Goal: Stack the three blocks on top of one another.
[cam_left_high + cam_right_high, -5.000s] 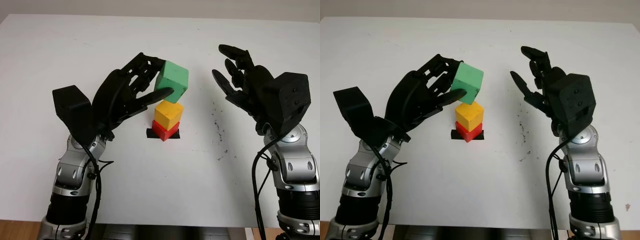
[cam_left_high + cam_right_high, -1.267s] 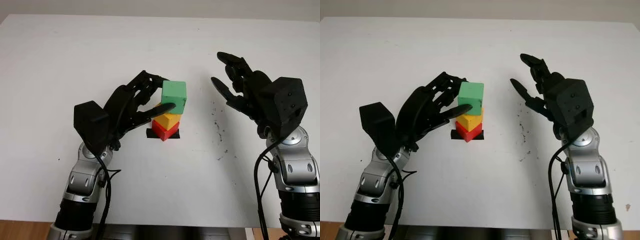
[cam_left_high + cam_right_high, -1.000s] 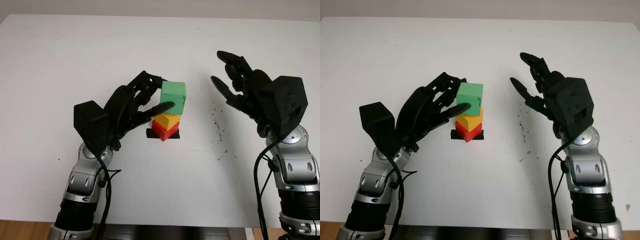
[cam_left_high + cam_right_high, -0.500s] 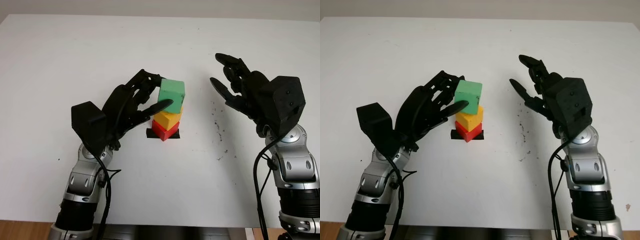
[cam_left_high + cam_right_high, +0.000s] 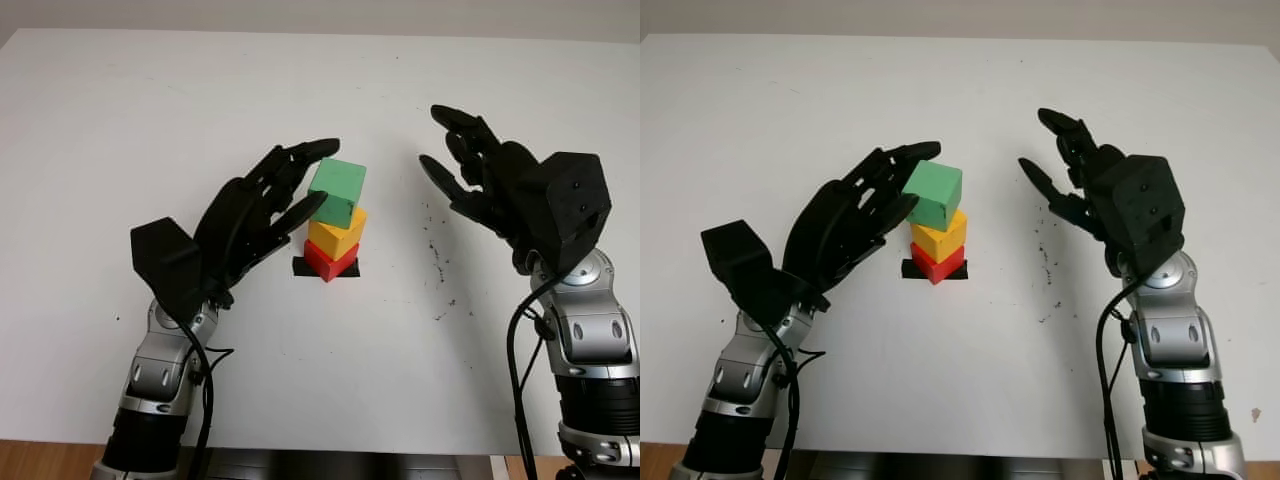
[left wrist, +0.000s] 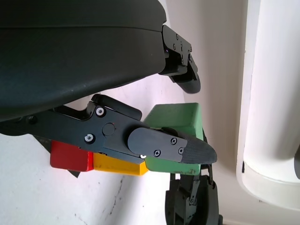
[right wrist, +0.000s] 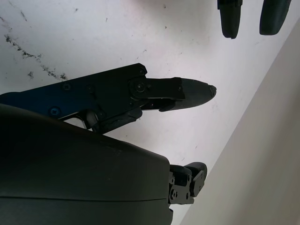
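Note:
Three blocks stand as a stack at the table's middle: a red block (image 5: 328,262) at the bottom, a yellow block (image 5: 337,236) on it, and a green block (image 5: 337,192) on top. The green one is tilted and shifted a little left over the yellow one. My left hand (image 5: 305,180) is open just left of the green block, its fingers reaching past the block's upper left corner. In the left wrist view its thumb (image 6: 173,147) crosses in front of the green block (image 6: 178,119); I cannot tell whether it touches. My right hand (image 5: 450,150) hangs open to the right of the stack, well apart.
A black tape mark (image 5: 300,266) lies under the red block. Dark specks (image 5: 435,250) dot the white table (image 5: 330,400) right of the stack. A pale wall (image 6: 276,93) rises beyond the table's far edge.
My left hand's fingers have uncurled from the green block and the hand has come down a little. The green block now sits tilted on the yellow one. The right hand has hardly moved.

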Robot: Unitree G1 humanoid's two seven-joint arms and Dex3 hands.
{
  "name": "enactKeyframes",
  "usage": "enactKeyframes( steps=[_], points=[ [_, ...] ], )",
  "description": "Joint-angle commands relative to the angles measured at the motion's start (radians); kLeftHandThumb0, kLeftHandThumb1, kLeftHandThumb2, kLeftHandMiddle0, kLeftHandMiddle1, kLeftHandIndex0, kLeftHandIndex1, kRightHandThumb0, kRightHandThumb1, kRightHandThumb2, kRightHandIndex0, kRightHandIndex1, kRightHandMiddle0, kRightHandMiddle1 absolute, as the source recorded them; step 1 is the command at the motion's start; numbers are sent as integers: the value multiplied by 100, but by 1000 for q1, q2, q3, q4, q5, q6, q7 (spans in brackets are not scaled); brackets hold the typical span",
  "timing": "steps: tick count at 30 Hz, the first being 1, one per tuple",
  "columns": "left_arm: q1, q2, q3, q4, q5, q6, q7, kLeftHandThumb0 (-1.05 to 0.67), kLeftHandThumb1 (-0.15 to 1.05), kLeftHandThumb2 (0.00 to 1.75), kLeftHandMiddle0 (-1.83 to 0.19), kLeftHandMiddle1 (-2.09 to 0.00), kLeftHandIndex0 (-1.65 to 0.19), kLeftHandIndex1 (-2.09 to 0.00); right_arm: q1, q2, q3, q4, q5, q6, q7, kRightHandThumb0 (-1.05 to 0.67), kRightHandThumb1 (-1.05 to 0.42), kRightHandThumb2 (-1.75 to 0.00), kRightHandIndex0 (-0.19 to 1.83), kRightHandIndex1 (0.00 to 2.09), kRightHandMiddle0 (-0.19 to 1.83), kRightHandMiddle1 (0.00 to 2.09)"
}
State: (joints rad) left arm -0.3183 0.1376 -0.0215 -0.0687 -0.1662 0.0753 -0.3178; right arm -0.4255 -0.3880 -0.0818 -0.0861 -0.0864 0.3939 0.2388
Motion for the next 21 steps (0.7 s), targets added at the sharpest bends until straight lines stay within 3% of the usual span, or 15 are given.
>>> enactKeyframes(
  steps=[1,7,11,16,21],
  points=[
    [17,-4,0,-4,-12,-13,-9,-71,105,16,-6,-6,-19,-34,3,-10,-1,-25,3,-1,2,-55,-105,-37,0,5,1,36],
    [19,-9,4,20,-20,-62,-21,-70,105,18,-7,-6,-15,-29,0,-8,2,-22,1,1,1,-56,-105,-37,0,4,2,34],
    [32,-5,20,-18,-34,-27,-3,-80,105,34,4,-3,-1,-17,-2,-5,3,-18,-1,-3,-4,-56,-105,-38,0,5,3,33],
    [33,-33,94,-72,-61,-25,97,-84,105,58,18,-2,17,-5,-6,6,-3,-19,11,-7,-12,-56,-105,-39,-3,3,1,31],
    [-2,-22,170,-66,-99,-20,147,-84,105,58,19,0,19,-1,-8,26,-15,-24,47,-20,-16,-58,-105,-43,-5,3,-4,29]
  ],
)
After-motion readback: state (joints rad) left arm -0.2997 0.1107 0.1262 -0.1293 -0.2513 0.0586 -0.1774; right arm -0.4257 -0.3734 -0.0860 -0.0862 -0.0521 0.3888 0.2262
